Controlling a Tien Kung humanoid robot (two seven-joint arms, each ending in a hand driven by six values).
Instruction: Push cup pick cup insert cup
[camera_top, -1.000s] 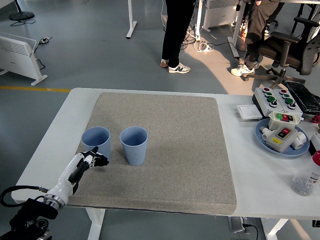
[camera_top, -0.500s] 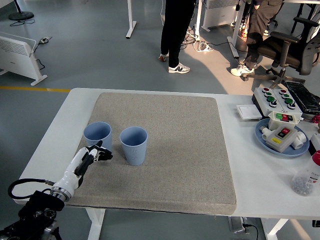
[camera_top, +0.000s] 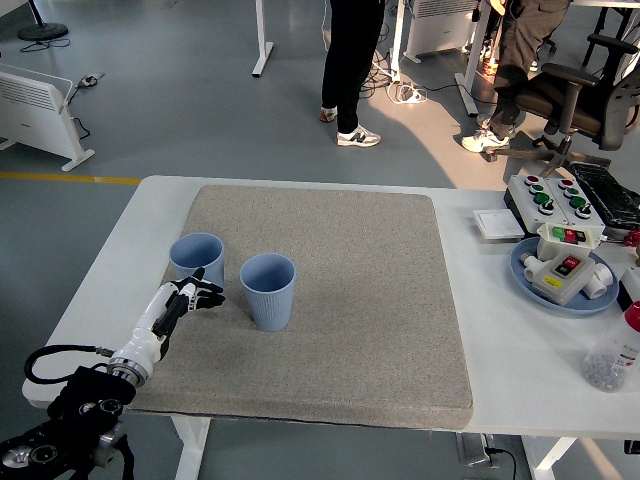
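Blue paper cups, two of them, stand upright side by side on the grey mat (camera_top: 330, 300), near its left edge. We have our left hand (camera_top: 185, 300) at the near side of the left cup (camera_top: 196, 260), fingers loosely spread and holding nothing, fingertips touching or nearly touching its wall. The right cup (camera_top: 268, 290) sits just beside it, a small gap between. Our push, we judge, runs forward toward the mat's far edge. Only the left arm shows; the right arm is out of view.
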